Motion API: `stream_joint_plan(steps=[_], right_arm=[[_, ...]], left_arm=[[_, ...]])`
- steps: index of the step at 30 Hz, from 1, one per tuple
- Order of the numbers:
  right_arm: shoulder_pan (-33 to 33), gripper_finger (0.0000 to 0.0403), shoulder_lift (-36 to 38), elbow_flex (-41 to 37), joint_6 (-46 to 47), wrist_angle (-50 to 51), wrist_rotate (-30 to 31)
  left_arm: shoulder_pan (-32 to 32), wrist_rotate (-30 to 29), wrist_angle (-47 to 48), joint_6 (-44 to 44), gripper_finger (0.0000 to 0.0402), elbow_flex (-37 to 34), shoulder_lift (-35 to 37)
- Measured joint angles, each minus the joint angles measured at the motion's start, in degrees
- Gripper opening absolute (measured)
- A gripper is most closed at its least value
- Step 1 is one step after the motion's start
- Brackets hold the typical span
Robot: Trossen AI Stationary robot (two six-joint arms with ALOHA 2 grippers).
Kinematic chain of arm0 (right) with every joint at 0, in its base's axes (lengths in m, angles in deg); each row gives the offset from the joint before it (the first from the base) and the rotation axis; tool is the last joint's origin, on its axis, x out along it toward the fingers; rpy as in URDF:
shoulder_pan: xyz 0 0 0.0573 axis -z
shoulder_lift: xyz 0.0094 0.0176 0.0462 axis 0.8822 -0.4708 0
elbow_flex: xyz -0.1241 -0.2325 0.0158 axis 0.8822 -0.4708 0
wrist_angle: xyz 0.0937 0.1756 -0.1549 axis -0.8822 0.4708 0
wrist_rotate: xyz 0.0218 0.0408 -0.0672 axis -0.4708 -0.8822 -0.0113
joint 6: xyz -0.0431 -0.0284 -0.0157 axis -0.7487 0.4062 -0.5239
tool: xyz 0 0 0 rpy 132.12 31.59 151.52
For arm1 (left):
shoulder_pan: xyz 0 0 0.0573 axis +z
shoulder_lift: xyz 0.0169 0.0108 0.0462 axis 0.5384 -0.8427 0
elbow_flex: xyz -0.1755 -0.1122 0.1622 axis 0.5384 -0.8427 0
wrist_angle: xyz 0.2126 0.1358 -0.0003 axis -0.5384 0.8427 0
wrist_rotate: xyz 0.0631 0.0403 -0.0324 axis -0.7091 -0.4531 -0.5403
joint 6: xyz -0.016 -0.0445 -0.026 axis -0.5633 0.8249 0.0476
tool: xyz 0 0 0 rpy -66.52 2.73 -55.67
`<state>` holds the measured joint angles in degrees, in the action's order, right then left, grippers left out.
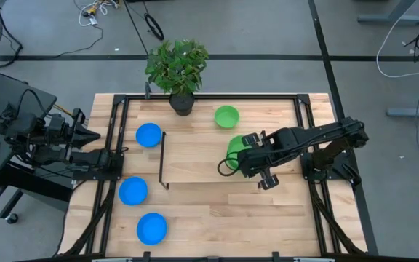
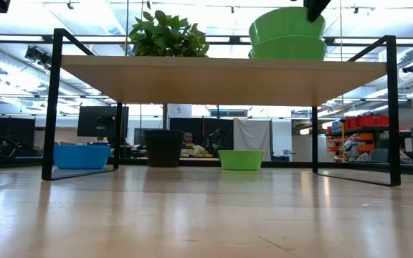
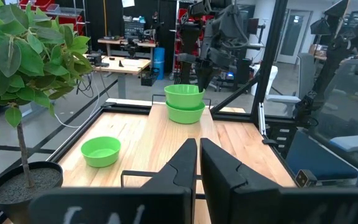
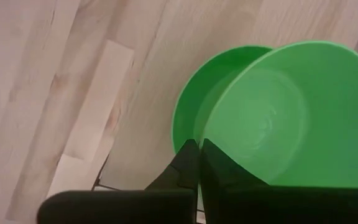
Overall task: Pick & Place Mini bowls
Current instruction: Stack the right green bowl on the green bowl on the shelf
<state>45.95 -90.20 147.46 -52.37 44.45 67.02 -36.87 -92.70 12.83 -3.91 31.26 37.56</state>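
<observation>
I find no text, label, brand, number or sign that I can read anywhere, neither on my own arms and claws nor on the things around me; distant room signage is too small.

- The right arm [image 1: 308, 138] is matte black, built of boxy jointed segments, with small pale round fittings near its wrist.
- The left arm [image 1: 46, 135] is equally black, with dark cables bundled at its base.
- Each gripper ends in two black, tapered, wedge-shaped fingers [image 3: 185, 165].
</observation>
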Motion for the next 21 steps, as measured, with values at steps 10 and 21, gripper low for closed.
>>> stream_joint_plan(steps=[10, 21], right_arm=[[0.0, 0.0000, 0.0, 0.0, -1.5, -0.8, -0.5], [0.0, 0.0000, 0.0, 0.0, -1.6, -0.8, -0.5]], left_arm=[[0.0, 0.0, 0.0, 0.0, 0.0023, 0.0, 0.0], [0.0, 0.0, 0.0, 0.0, 0.0023, 0.0, 0.0]])
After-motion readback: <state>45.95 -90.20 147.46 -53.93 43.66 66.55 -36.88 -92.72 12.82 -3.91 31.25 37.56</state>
